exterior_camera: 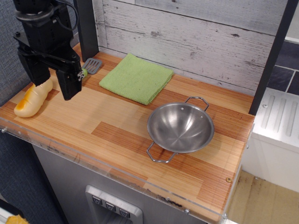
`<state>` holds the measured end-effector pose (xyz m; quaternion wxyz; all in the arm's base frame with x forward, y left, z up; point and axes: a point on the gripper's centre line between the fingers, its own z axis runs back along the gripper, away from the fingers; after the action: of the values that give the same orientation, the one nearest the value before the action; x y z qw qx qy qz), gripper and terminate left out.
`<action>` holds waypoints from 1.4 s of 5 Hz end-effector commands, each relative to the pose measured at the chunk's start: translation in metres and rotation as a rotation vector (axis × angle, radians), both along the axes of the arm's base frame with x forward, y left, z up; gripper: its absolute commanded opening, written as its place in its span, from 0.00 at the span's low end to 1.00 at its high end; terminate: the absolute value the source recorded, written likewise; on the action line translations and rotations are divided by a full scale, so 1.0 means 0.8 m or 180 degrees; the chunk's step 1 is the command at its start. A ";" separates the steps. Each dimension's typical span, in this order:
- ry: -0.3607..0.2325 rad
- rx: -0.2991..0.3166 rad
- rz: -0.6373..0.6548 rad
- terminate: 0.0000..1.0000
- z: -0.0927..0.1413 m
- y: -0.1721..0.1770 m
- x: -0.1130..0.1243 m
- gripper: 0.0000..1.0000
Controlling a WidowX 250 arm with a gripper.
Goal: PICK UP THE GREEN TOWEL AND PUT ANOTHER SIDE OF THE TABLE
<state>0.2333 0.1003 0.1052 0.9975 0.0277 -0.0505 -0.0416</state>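
Whitewashed plank wall behind a striped light and reddish-brown wooden tabletop [117,135] with clear acrylic edge. Black end effector [70,84] hangs at upper left, empty; whether released or clenched I cannot tell. Lime-green folded terry towel [136,78] lies flat to its right, apart from it, untouched. Round steel two-handled bowl [180,127] sits farther right, nearer the camera. Step judged: approach, before grasp. Next: travel right, descend onto a towel edge, pinch.

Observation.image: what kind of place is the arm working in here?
Probably a toy kitchen mock-up: a wooden table with a steel bowl, a green towel and a spatula, against a whitewashed plank wall.
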 end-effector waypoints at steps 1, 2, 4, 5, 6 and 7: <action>0.0000 0.0000 0.0000 0.00 0.000 0.000 0.000 1.00; -0.0228 -0.0071 0.0172 0.00 -0.014 0.003 0.039 1.00; -0.0388 -0.0119 0.0294 0.00 -0.032 -0.002 0.113 1.00; -0.0331 -0.0154 0.0156 0.00 -0.052 -0.017 0.145 1.00; -0.0306 -0.0062 0.0090 0.00 -0.066 -0.029 0.167 1.00; -0.0301 -0.0095 0.0098 0.00 -0.073 -0.033 0.187 1.00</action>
<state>0.3764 0.0736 0.0286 0.9972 0.0098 -0.0709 -0.0215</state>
